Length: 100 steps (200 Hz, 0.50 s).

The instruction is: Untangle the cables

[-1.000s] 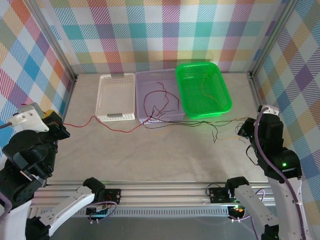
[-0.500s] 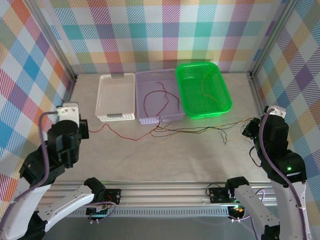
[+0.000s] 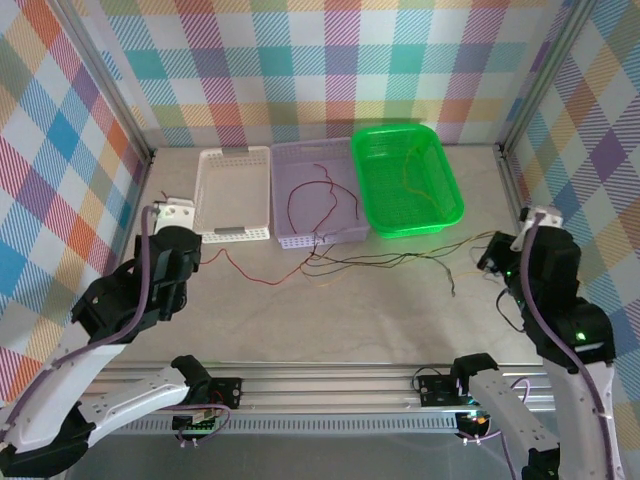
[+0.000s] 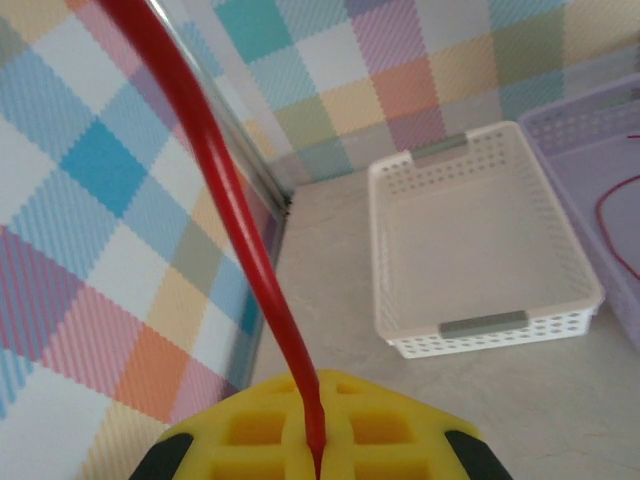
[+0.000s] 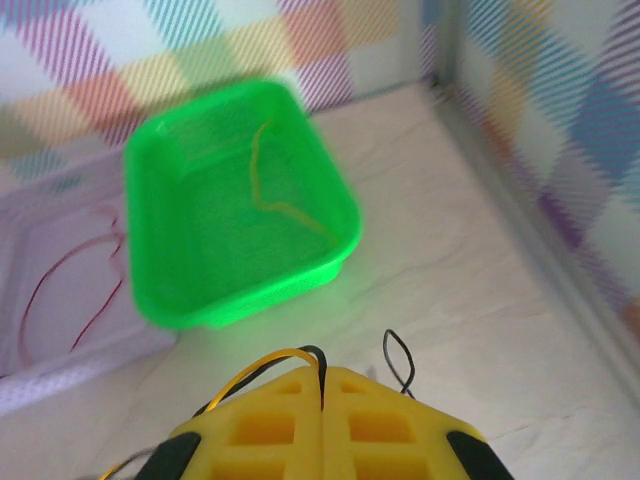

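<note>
Red cable (image 4: pixel 262 270) is held clamped in the left gripper (image 4: pixel 318 452), black and yellow cables (image 5: pixel 270 356) are pinched in the closed right gripper (image 5: pixel 322 395), and their tangle (image 3: pixel 318 258), lying just before the lilac basket (image 3: pixel 340 237), could be cinched tight or snagged on its wall if pulled hard.

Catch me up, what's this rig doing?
Untangling cables. The left gripper is shut on a red cable. The right gripper pinches black and yellow cables. The strands stretch across the table between the two arms, crossing in a loose snarl just in front of the purple basket. They are not separated yet.
</note>
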{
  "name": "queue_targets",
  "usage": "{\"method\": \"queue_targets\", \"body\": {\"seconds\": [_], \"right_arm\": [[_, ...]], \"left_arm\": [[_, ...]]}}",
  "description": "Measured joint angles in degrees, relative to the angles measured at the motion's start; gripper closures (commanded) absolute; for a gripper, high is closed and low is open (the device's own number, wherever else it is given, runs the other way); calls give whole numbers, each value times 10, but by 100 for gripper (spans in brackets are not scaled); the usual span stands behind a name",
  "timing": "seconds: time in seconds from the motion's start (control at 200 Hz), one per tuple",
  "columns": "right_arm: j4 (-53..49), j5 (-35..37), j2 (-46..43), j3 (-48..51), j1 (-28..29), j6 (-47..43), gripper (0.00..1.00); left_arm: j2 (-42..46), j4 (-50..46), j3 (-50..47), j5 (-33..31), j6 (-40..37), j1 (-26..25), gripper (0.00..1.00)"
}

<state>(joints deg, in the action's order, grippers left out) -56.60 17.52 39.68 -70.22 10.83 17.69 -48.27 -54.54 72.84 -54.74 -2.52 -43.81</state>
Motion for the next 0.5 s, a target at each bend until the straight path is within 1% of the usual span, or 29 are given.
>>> {"method": "queue_targets", "body": {"seconds": [0.05, 0.105, 0.21, 0.3, 0.36, 0.41, 0.5], "right_arm": [[5, -41, 6, 26, 0, 2, 100], [11, -85, 19, 51, 0, 6, 94], [41, -161, 37, 90, 0, 11, 75], [78, -225, 47, 128, 0, 12, 54], [104, -264, 47, 150, 0, 7, 43], [130, -297, 47, 166, 2, 8, 38], [178, -337, 47, 191, 17, 9, 33]], "left_arm": [[-14, 0, 1, 21, 12, 0, 100], [-25, -2, 1, 48, 24, 0, 100], [-43, 5, 0, 105, 47, 0, 100], [-49, 11, 0, 150, 63, -1, 100], [-53, 17, 0, 179, 74, -2, 100], [-60, 24, 0, 203, 82, -5, 100], [-76, 34, 2, 234, 95, -10, 100]]}}
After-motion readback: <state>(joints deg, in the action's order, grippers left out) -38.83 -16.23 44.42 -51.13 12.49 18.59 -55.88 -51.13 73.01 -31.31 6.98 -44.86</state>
